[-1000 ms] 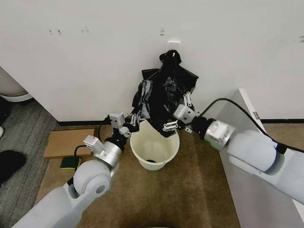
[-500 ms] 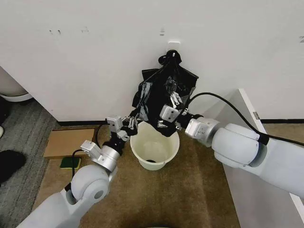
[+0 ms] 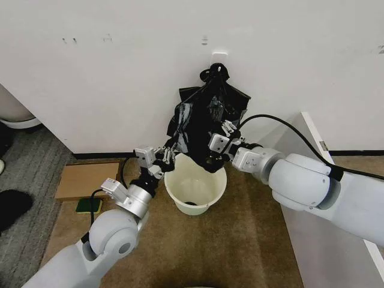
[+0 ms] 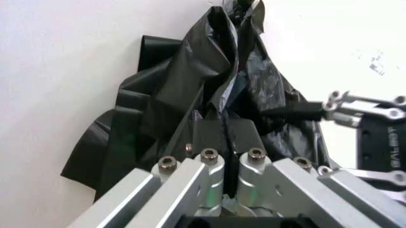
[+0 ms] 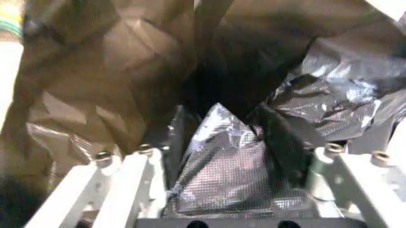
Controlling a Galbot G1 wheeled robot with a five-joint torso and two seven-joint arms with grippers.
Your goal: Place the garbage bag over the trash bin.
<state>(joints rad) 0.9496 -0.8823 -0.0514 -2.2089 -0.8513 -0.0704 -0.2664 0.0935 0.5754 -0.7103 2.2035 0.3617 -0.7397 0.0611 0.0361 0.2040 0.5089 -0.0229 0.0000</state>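
Left jaws: pressed tight together on a fold of the garbage bag [image 4: 209,90], as the left wrist view shows; the left gripper [image 3: 165,157] sits at the bag's lower left edge, just above the bin's rim.
Right jaws: parted around a bunched ridge of the black film, which lies between the fingers in the right wrist view; whether they pinch it I cannot tell. The right gripper [image 3: 221,144] is at the bag's lower right side.
Garbage bag: glossy, wrinkled black film hanging against the wall, its knotted top up, long axis running vertically, its lower end just over the back of the bin's mouth.
Trash bin: cream-white round bucket [image 3: 186,195] standing upright on the floor against the wall, mouth open upward.
Surface: brown carpet [image 3: 240,240] under the bin; a flat cardboard piece [image 3: 84,180] lies to the robot's left, with a grey striped mat [image 3: 30,180] beyond it.
Room: plain white wall [image 3: 120,78] with a dark skirting strip at its foot; a white panel [image 3: 312,180] stands on the right.
Writing: pale lettering on the dark body of the right gripper in the left wrist view, too unclear to read.
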